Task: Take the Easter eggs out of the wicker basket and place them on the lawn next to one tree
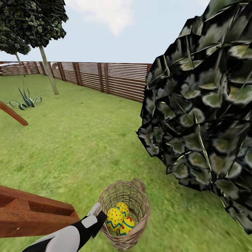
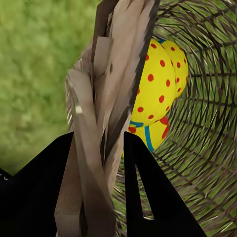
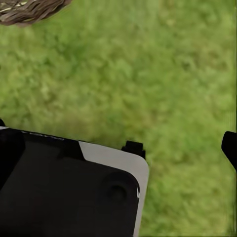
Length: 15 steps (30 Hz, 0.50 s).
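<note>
The wicker basket (image 1: 140, 204) hangs from my left gripper above the lawn (image 1: 80, 147) near the front of the head view, with the three Easter eggs (image 1: 114, 218) in it, yellow with red dots and blue zigzags. My left gripper (image 1: 99, 216) is at the basket's left rim. In the left wrist view my left gripper (image 2: 98, 140) has one black finger (image 2: 34, 197) outside the wicker wall (image 2: 94, 98) and the other inside, shut on it, with the eggs (image 2: 158, 84) just beyond. My right gripper (image 3: 181, 148) hangs open over bare grass. A tree (image 1: 49, 73) with a pale leaning trunk stands far back left.
Dark foliage (image 1: 203, 115) looms close at the right. A red-brown wooden structure (image 1: 31, 210) lies at the lower left, a slanted plank (image 1: 12, 113) further back. A spiky agave (image 1: 26, 101) and a slatted wooden fence (image 1: 105, 77) bound the far lawn. The basket's edge (image 3: 29, 10) shows in the right wrist view.
</note>
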Motion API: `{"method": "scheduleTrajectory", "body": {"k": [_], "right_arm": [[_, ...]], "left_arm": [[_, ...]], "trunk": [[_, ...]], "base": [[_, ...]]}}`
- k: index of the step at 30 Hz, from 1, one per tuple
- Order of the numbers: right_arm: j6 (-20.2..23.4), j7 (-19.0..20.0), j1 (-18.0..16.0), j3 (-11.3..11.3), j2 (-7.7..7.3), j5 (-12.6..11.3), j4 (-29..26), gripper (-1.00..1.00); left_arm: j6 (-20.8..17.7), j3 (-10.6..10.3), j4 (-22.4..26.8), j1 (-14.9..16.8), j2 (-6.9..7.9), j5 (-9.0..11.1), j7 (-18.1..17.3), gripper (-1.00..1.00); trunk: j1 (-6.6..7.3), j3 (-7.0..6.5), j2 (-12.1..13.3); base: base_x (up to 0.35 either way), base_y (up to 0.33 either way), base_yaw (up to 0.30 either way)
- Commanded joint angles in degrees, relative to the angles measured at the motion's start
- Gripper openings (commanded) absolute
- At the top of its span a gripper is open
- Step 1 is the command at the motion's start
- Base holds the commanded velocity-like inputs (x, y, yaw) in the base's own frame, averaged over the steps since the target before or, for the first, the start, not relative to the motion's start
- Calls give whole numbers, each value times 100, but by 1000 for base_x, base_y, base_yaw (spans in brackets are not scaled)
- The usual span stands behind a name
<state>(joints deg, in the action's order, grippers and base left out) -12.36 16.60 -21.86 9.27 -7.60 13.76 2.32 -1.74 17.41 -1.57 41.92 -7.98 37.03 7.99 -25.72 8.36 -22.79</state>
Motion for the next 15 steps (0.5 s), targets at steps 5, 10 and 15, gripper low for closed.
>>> {"method": "scheduleTrajectory", "body": {"k": [5,10,15], "right_arm": [[-40,10,-11,49,-4,48,23,100],[-39,10,-11,49,-2,48,23,100],[-40,10,-11,49,-1,48,23,100]], "left_arm": [[-16,65,-2,9,-2,-34,18,-100],[-15,64,-2,9,0,-33,18,-100],[-12,66,-2,9,-1,-32,18,-100]], "trunk": [[-7,11,-13],[-7,11,-13],[-7,11,-13]], "base": [[324,-124,292],[324,-119,292],[324,-119,292]]}}
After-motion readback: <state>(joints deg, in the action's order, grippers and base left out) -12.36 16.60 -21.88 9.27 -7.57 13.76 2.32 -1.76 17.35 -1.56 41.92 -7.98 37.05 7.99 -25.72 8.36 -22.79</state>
